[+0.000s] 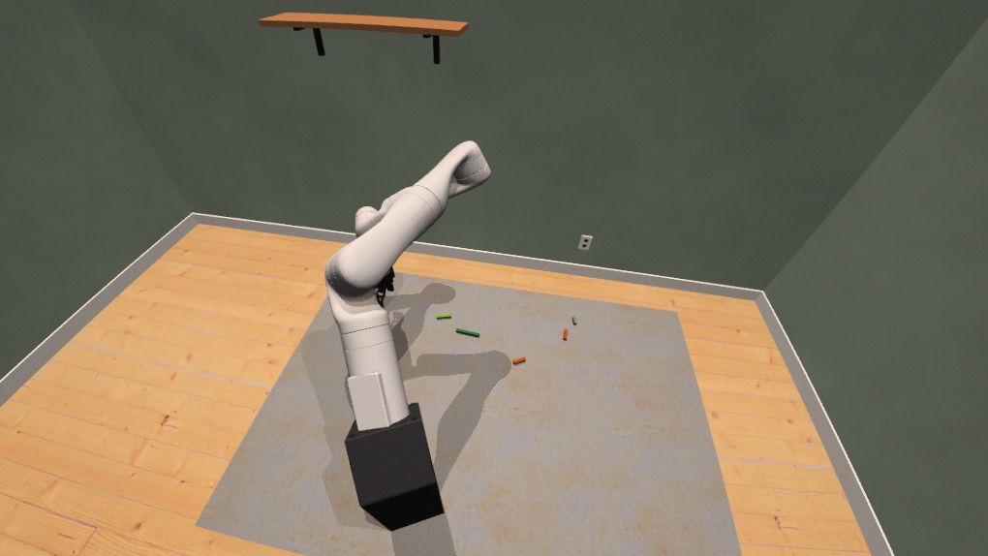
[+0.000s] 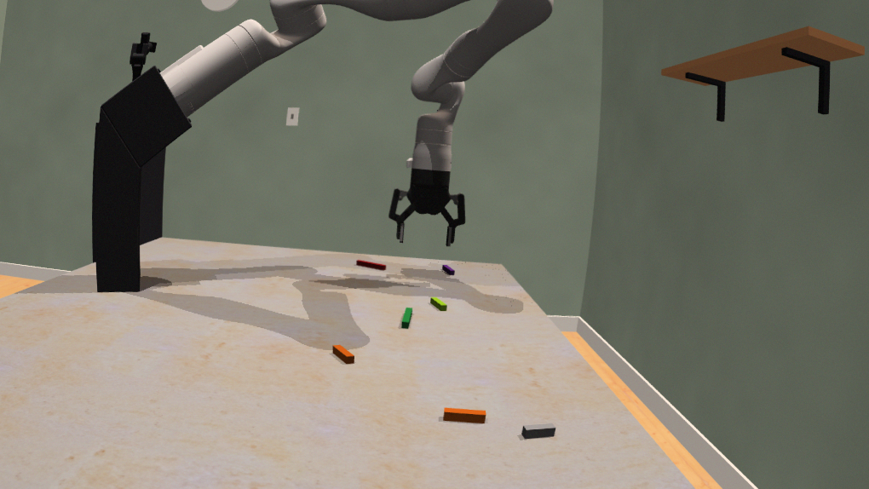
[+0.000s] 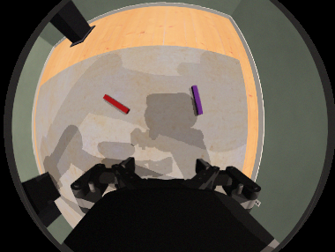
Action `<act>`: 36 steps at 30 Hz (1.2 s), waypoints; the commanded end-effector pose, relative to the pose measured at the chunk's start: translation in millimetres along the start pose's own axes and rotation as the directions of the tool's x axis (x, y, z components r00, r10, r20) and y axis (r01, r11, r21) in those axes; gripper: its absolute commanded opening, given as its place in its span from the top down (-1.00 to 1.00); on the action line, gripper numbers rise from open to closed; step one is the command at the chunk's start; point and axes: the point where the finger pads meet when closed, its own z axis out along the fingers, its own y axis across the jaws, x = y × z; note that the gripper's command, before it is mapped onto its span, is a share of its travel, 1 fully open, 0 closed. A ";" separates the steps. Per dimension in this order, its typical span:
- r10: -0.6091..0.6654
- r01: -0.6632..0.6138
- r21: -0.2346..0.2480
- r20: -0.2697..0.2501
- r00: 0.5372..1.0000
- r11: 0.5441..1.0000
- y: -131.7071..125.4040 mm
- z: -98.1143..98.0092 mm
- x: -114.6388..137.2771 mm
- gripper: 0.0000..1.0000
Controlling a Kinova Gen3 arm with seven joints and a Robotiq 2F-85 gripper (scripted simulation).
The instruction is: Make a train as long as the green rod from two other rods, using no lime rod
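Note:
My gripper [image 2: 425, 233] [image 3: 165, 165] is open and empty, hanging above the far part of the mat between a red rod [image 2: 371, 264] [image 3: 116, 104] and a purple rod [image 2: 448, 269] [image 3: 197, 100]. The green rod [image 1: 467, 332] [image 2: 406, 317] lies flat near the mat's middle, with a lime rod [image 1: 443, 316] [image 2: 438, 303] close by. Two orange rods lie apart: one [image 1: 518, 359] [image 2: 343, 353] toward the middle, the other [image 1: 565, 333] [image 2: 463, 415] next to a grey rod [image 1: 573, 321] [image 2: 538, 431]. In the top view the arm hides the red and purple rods and part of the gripper.
The rods lie on a grey mat [image 1: 552, 428] [image 2: 181, 395] on a wooden floor [image 1: 172, 331]. The arm's black base [image 1: 393, 470] [image 2: 124, 182] stands on the mat. A wooden shelf [image 1: 362, 23] [image 2: 759, 54] hangs high on the wall.

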 end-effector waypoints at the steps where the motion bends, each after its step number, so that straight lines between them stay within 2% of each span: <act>1: 0.000 0.000 -0.001 0.000 1.000 1.000 0.3 -0.3 0.1 -1.00; 24: 0.008 -0.008 -0.001 0.000 1.000 1.000 0.5 -0.3 -1.3 -1.00; 29: 0.061 -0.061 -0.001 0.000 0.998 0.998 1.5 -0.4 -9.8 -1.00; 34: 0.182 -0.182 -0.002 -0.001 0.983 0.983 3.6 -0.8 -29.4 -1.00; 36: 0.182 -0.182 -0.002 -0.001 0.983 0.983 3.6 -0.8 -29.4 -1.00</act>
